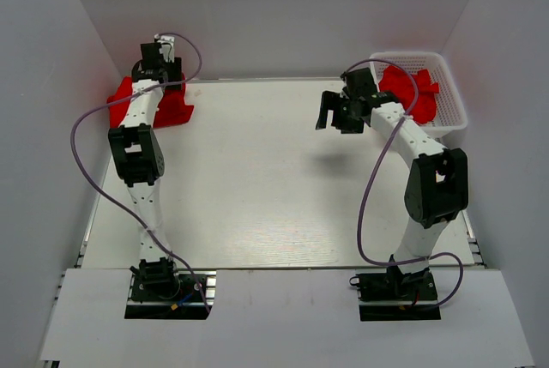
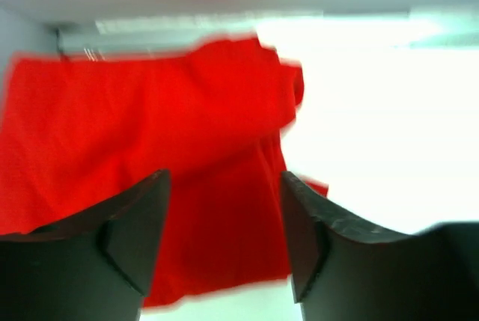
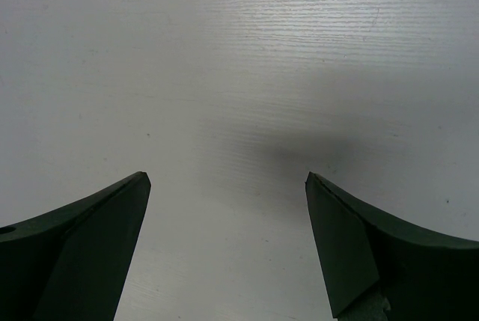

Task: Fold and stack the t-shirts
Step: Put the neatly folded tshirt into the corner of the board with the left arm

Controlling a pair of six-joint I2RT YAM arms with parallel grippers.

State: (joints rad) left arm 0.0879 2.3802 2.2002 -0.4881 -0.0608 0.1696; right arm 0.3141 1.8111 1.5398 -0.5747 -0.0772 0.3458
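White, faintly wood-grained table (image 1: 257,179) fills the floor of a plain white-walled enclosure (image 1: 274,8), with both arms bolted at its near edge. Reaching nearly straight out to the far left corner, the left arm (image 1: 137,149) tips its wrist down over a crumpled red t-shirt (image 1: 176,106) lying on the table by the back wall. From its base the right arm (image 1: 433,175) rises, bends at the elbow and reaches inward to the left. Its wrist is raised above bare table, near a white mesh basket (image 1: 453,106) in the far right corner that holds more red t-shirts (image 1: 410,87). Close over the red cloth hangs the left gripper (image 2: 224,179), jaws apart with nothing pinched between them, though that view is blurred. Spread wide and empty, the right gripper (image 3: 228,179) casts a soft shadow on the table.
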